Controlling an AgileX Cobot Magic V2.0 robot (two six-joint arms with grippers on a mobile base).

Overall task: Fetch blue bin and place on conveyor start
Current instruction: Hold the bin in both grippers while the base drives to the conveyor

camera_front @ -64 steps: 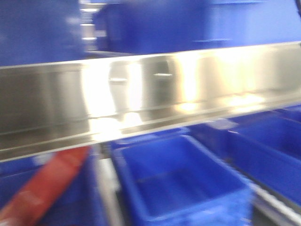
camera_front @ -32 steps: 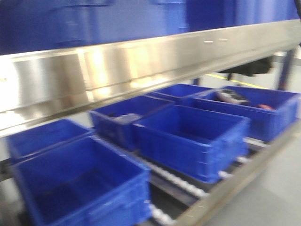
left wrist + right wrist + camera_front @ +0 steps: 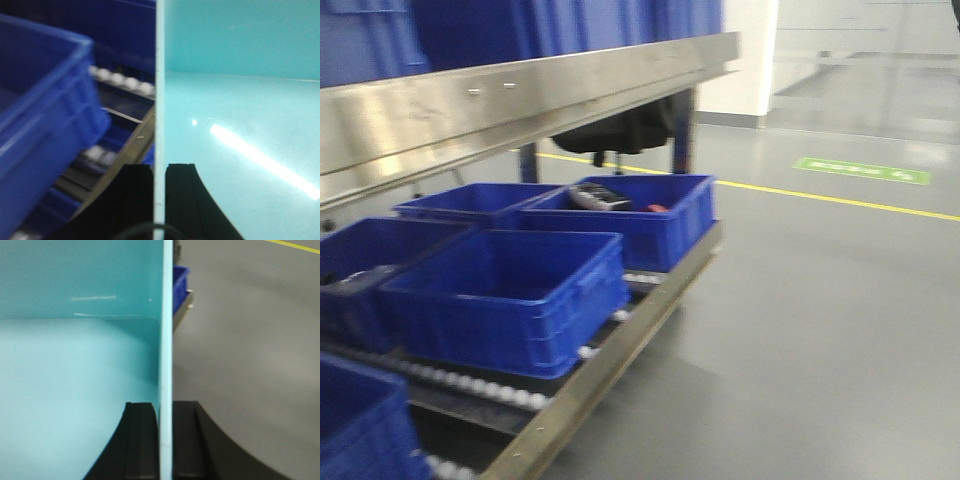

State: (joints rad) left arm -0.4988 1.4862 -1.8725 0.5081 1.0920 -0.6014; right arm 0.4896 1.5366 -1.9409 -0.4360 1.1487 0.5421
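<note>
**A:** Where is the bin (image 3: 240, 125) right now?

**B:** It is carried between the two arms. In the left wrist view one side wall runs from 12 to 6 o'clock down the middle, and the pale inside fills the 3 o'clock half. The right wrist view is the mirror of that, with the inside (image 3: 75, 390) at 9 o'clock and bare floor at 3.

**A:** And the claws?

**B:** The left claw (image 3: 160, 167) is pinched on its wall, one black finger inside and one outside. The right claw (image 3: 166, 405) is clamped the same way on the opposite wall. Neither shows a gap I can make out.

**A:** Is the conveyor in sight?

**B:** No. The front view shows the rack (image 3: 620, 340) with dark bins (image 3: 505, 295) from 7 to 10 o'clock, the steel rail (image 3: 520, 95) at 11, and open floor (image 3: 800, 330) from 1 to 5. A yellow line (image 3: 840, 198) crosses the floor at about 2. I judge this to be the carry leg, with the set-down not yet begun.

**A:** How should the carry be done well?

**B:** Each grip is only a thin pinch on a smooth wall, so both arms should stay level and the same distance apart. If they spread, the walls could flex or slip out. If they squeeze inward, the tub could bow.

**A:** What about the rack?

**B:** In the left wrist view a dark bin sits close at 9 o'clock, just beside the carried wall. I'd swing clear of it toward the open floor, turning slowly so the load doesn't sway.

**A:** And on arrival?

**B:** Lower the bin flat onto the belt, and open both claws only once it rests there.
</note>
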